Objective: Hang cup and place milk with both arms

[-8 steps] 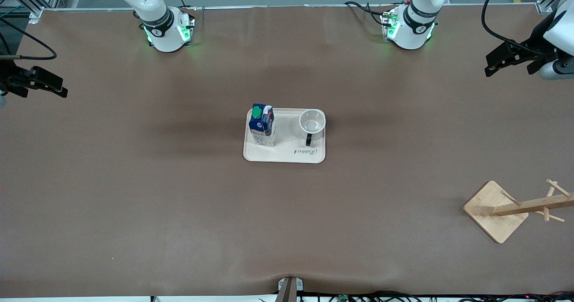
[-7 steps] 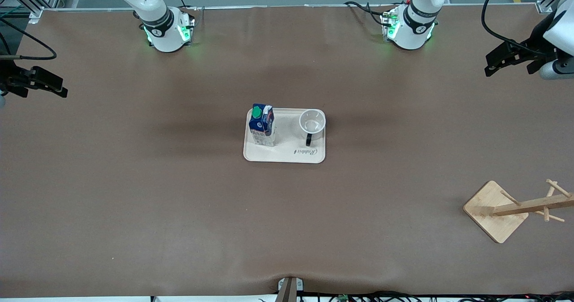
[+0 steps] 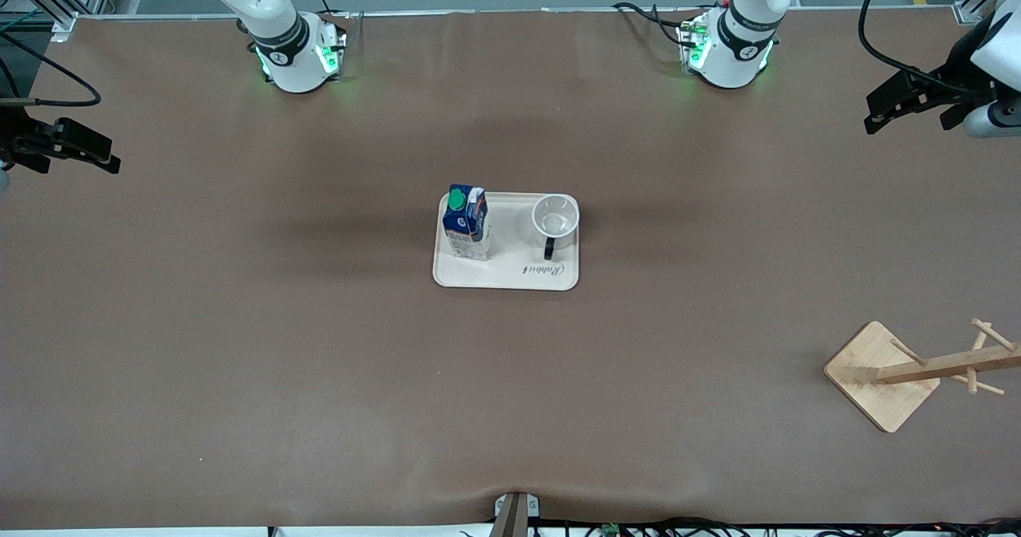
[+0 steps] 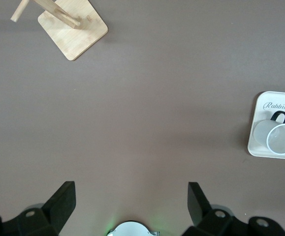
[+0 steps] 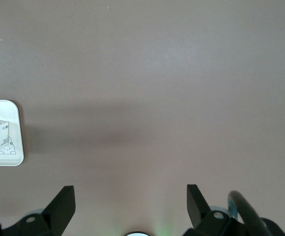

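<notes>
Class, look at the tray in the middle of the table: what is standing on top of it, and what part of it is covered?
On the tray stand the milk, upright, and the cup, mouth up and apparently empty. They stand apart. The tray surface beneath each is covered.

Table (image 3: 319, 345) plain brown; tray (image 3: 510, 278) cream w/ dark script logo. Milk (image 3: 466, 222): dark blue top, red-white label, white bottom, green cap; cup (image 3: 555, 219) white w/ black handle. Rack (image 3: 885, 377) pale wood; arms (image 3: 279, 34) white w/ black rings, green-lit bases, black grippers.
</notes>
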{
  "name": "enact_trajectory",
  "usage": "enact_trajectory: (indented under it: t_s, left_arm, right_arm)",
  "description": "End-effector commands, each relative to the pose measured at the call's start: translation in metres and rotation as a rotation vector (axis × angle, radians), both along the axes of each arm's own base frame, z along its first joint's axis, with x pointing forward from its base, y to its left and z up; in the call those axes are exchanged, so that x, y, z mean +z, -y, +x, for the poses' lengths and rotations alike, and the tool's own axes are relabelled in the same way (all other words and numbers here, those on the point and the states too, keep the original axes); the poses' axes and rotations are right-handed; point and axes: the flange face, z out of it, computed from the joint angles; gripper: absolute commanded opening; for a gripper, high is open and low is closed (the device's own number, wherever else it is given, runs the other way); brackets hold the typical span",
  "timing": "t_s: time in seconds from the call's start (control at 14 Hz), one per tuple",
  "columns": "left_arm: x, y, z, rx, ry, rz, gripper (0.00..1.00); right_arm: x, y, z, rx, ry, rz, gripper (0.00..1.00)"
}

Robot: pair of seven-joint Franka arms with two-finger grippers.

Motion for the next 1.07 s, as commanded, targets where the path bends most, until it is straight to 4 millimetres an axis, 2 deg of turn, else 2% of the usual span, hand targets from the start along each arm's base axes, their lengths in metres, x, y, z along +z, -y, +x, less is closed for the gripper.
enact_trajectory:
  t_s: [0.0, 0.21, 0.36, 0.57, 0.71, 1.0]
  left_arm:
    - [0.006, 0.01, -0.001, -0.02, 0.0, 0.03, 1.0]
    - [-0.005, 0.039, -0.004, -0.044, -0.023, 0.026, 1.0]
    - [-0.03, 0.073, -0.003, -0.081, -0.04, 0.035, 1.0]
    - [-0.048, 0.091, 0.001, -0.085, -0.069, 0.033, 1.0]
    - [-0.062, 0.113, -0.001, -0.081, -0.07, 0.038, 1.0]
    - [-0.072, 0.117, 0.003, -0.083, -0.08, 0.037, 1.0]
  right_arm:
    - [0.004, -0.001, -0.002, -0.014, -0.003, -0.004, 1.0]
    - [0.005, 0.0, -0.002, -0.015, -0.002, -0.004, 1.0]
    - [0.005, 0.0, -0.002, -0.014, -0.002, -0.003, 1.0]
    - [0.004, 0.0, -0.002, -0.015, -0.003, -0.004, 1.0]
    - [0.004, 0.0, -0.002, -0.014, -0.003, -0.004, 1.0]
    - [0.004, 0.0, -0.002, -0.014, -0.005, -0.003, 1.0]
